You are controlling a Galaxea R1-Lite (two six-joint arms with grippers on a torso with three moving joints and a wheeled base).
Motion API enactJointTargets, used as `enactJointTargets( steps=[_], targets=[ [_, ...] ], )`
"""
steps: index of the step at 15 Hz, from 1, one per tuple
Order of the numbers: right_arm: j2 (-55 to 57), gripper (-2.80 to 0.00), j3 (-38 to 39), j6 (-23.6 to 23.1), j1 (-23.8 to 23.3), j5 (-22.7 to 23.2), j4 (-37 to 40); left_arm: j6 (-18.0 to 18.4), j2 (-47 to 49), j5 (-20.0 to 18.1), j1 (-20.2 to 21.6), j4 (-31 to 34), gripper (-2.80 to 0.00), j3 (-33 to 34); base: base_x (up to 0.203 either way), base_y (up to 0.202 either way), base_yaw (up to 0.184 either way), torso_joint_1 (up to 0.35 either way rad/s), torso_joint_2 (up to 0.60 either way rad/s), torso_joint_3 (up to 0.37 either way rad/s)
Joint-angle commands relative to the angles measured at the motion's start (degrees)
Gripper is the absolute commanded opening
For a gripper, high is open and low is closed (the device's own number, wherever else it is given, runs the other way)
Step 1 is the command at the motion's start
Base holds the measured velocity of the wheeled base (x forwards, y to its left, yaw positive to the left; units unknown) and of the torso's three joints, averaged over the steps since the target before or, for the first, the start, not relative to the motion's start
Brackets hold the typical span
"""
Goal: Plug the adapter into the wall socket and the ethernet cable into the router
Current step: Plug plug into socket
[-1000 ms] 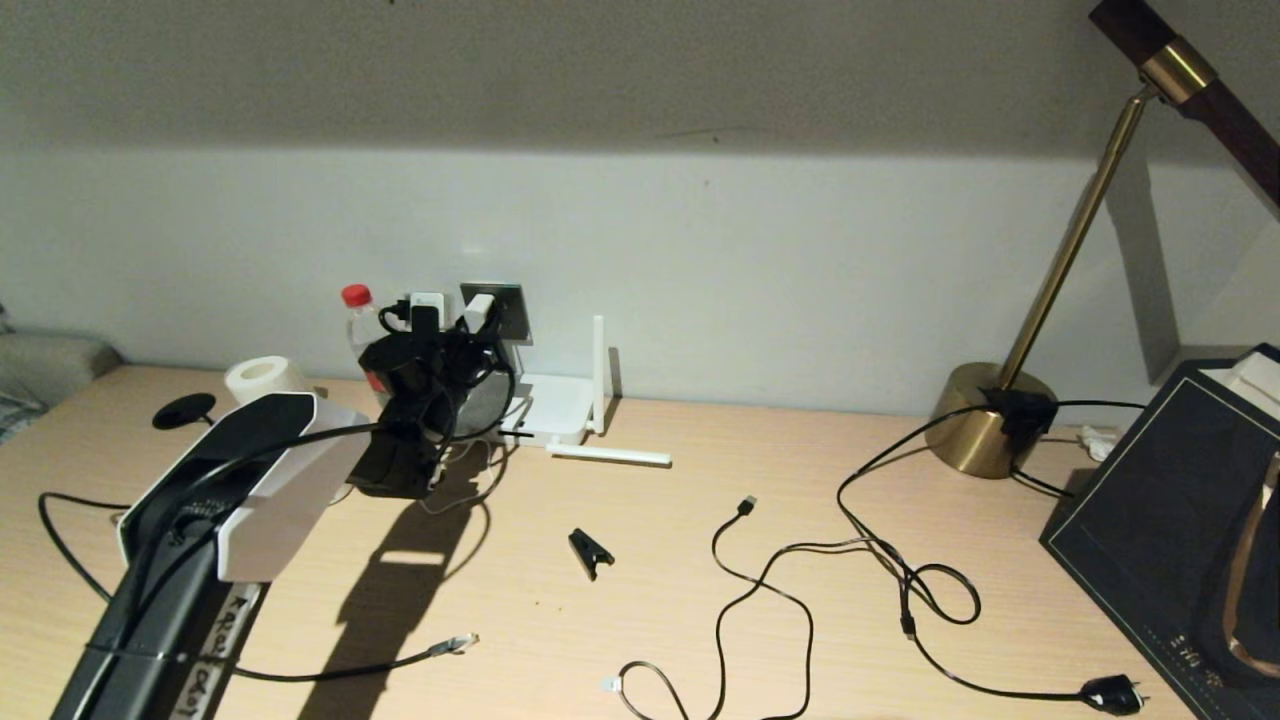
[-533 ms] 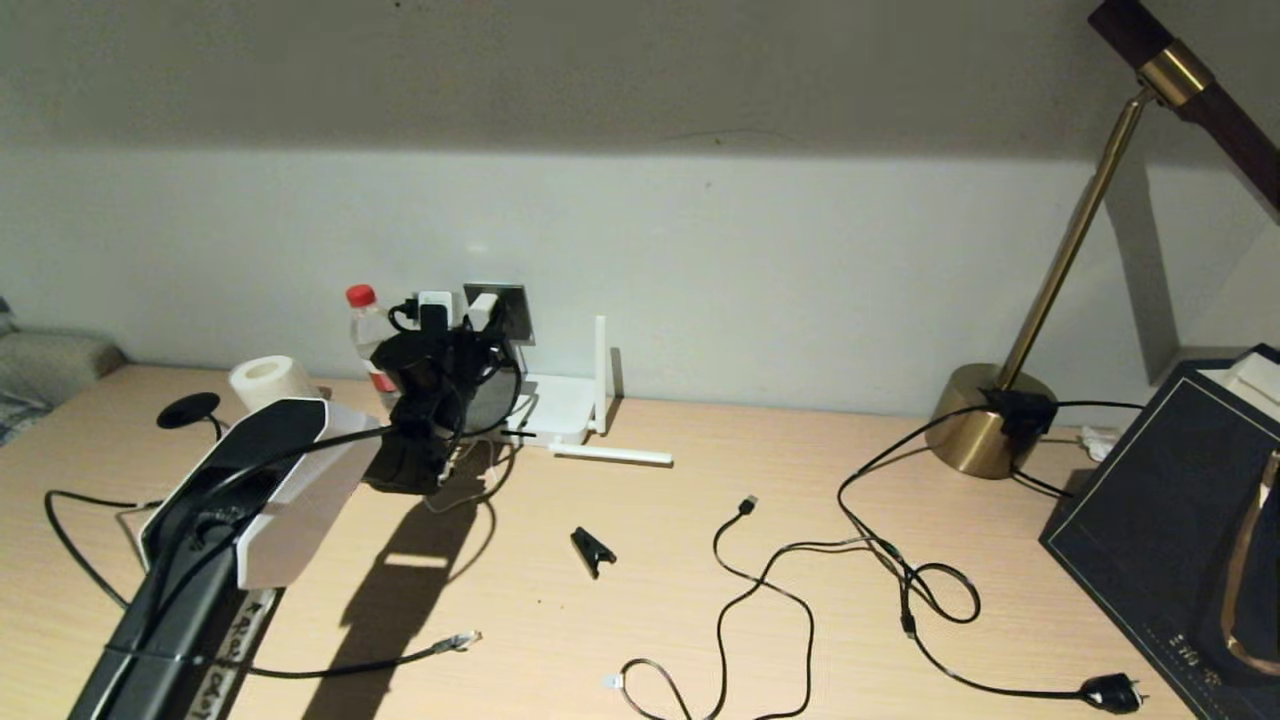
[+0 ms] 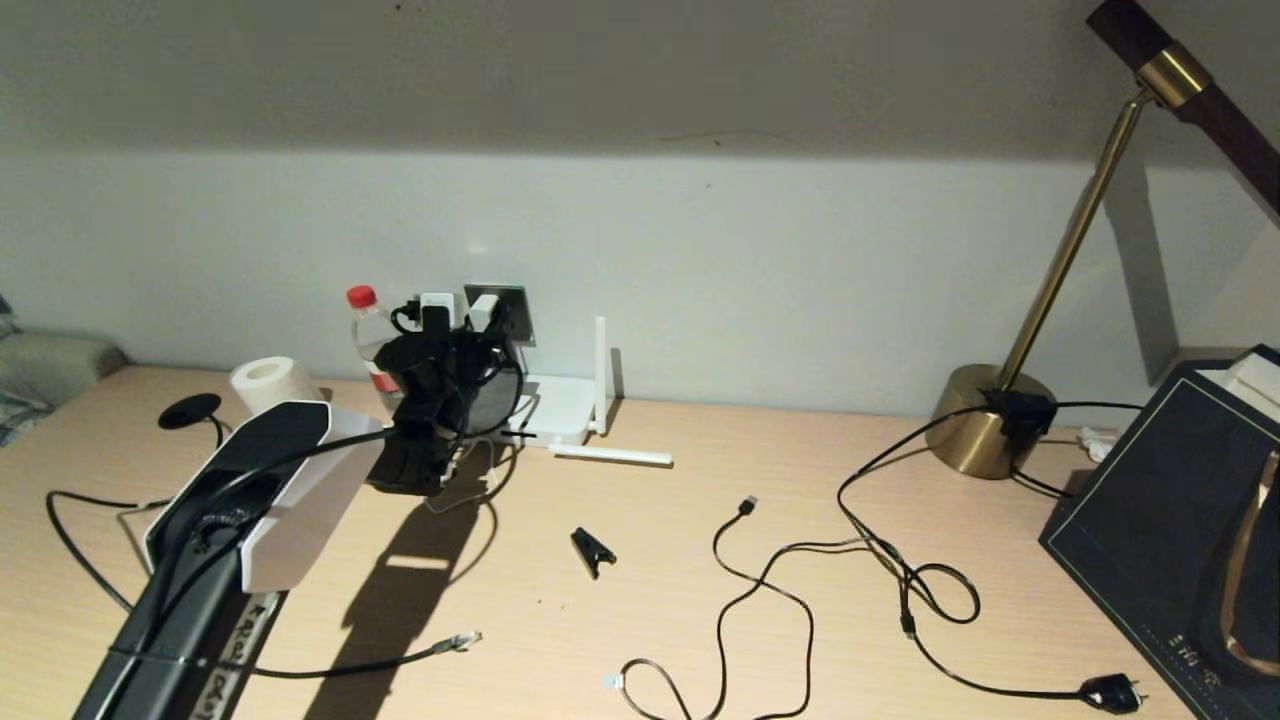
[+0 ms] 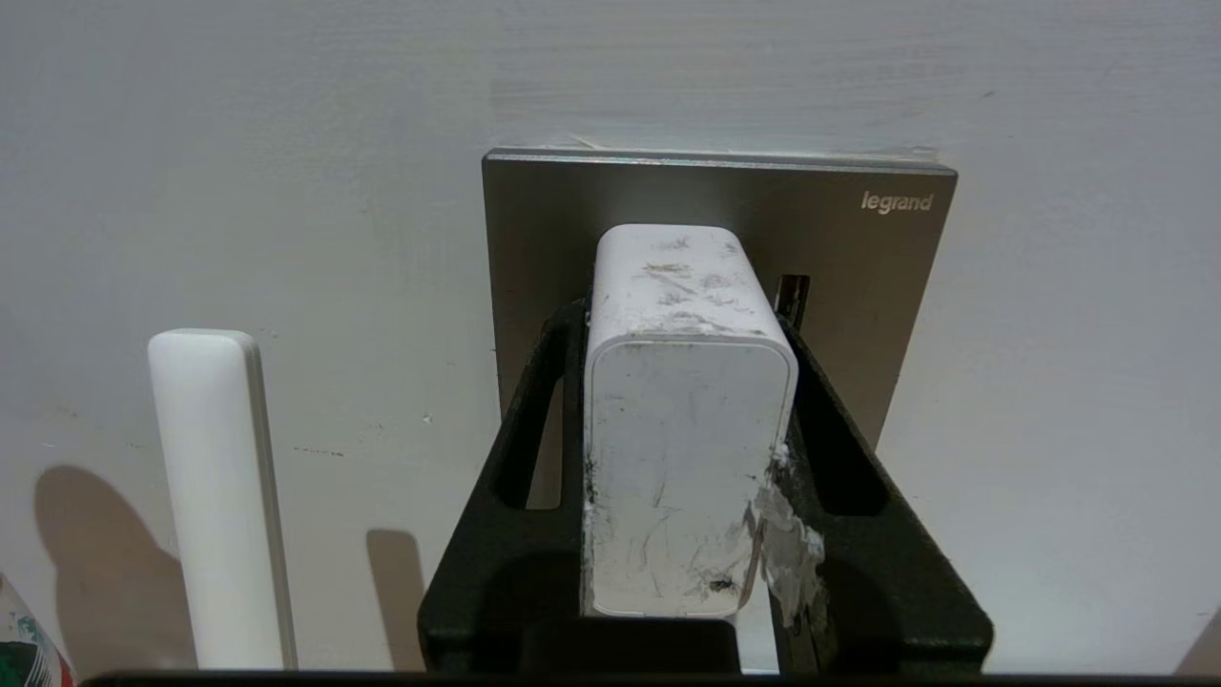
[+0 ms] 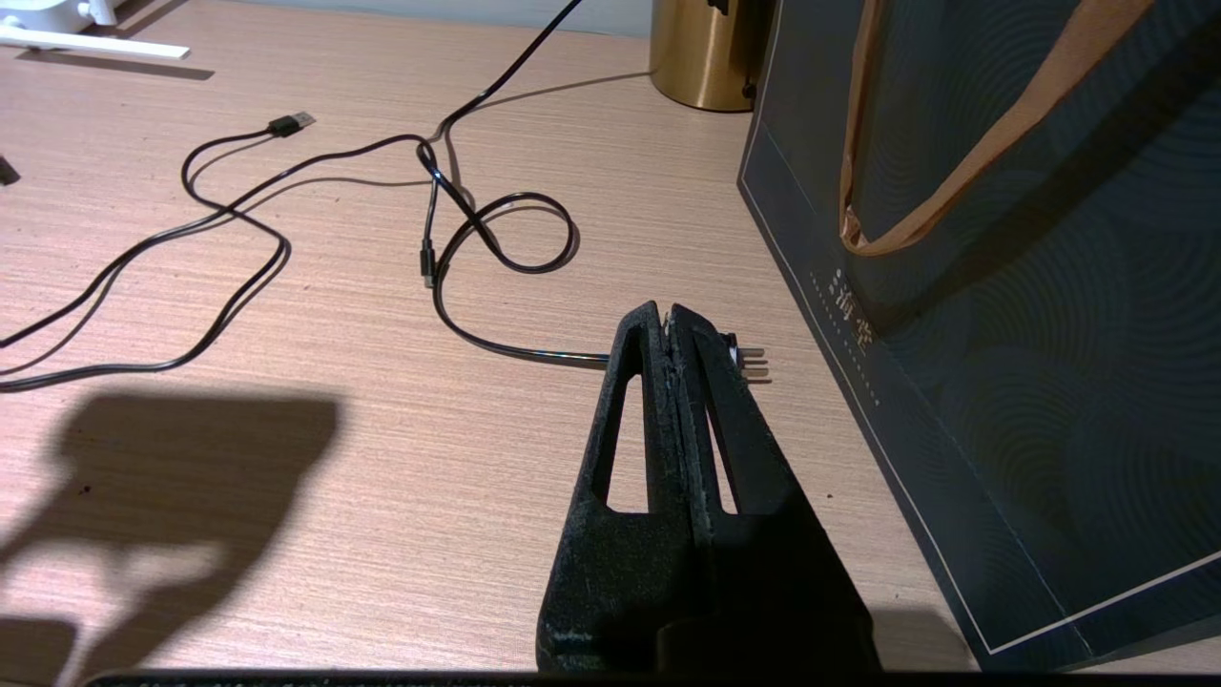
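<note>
White and scuffed, the adapter (image 4: 687, 420) sits clamped in your left tool (image 4: 689, 458) — both black fingers (image 4: 534, 448) pressed to its sides — its far end against the grey wall socket (image 4: 858, 248) at centre frame. In the head view the router (image 3: 560, 410) lies on the table (image 3: 700, 600) just right of the socket, and the ethernet cable (image 3: 455, 642) has its clear connector at lower left. Your right tool (image 5: 675, 334) hangs pressed together over the table, beside a dark bag (image 5: 1030, 286).

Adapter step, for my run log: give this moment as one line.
left gripper: shut on adapter | adapter at wall socket face, seating unclear | ethernet cable: loose on desk | right gripper: shut, idle
</note>
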Motion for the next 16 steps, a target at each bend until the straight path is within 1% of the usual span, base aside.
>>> enactJointTargets(
  steps=[1, 6, 12, 13, 14, 16],
  targets=[
    [0.09, -2.80, -0.01, -0.03, 0.01, 0.00, 0.04, 0.01, 0.05, 0.68, -0.10, -0.18, -2.80, 0.02, 0.000, 0.000, 0.000, 0.000, 0.00, 0.000],
    [0.01, -2.80, -0.01, -0.03, 0.01, 0.00, 0.04, 0.01, 0.21, 1.82, -0.54, -0.09, -2.80, 0.02, 0.000, 0.000, 0.000, 0.000, 0.00, 0.000],
    [0.09, -2.80, -0.01, -0.03, 0.01, 0.00, 0.04, 0.01, -0.15, 1.65, -0.63, -0.26, -2.80, 0.11, 0.000, 0.000, 0.000, 0.000, 0.00, 0.000],
    [0.09, -2.80, -0.01, -0.03, 0.01, 0.00, 0.04, 0.01, -0.32, 1.65, -0.71, -0.26, -0.05, 0.03, 0.000, 0.000, 0.000, 0.000, 0.00, 0.000],
    [0.06, -2.80, -0.01, -0.03, -0.08, 0.00, 0.04, 0.01, -0.32, 1.65, -0.80, -0.32, 0.00, 0.11, 0.000, 0.000, 0.000, 0.000, 0.00, 0.000],
    [0.09, -2.80, -0.01, -0.03, 0.01, 0.00, 0.04, 0.01, -0.40, 1.65, -0.80, -0.53, 0.00, 0.02, 0.000, 0.000, 0.000, 0.000, 0.00, 0.000]
  ],
)
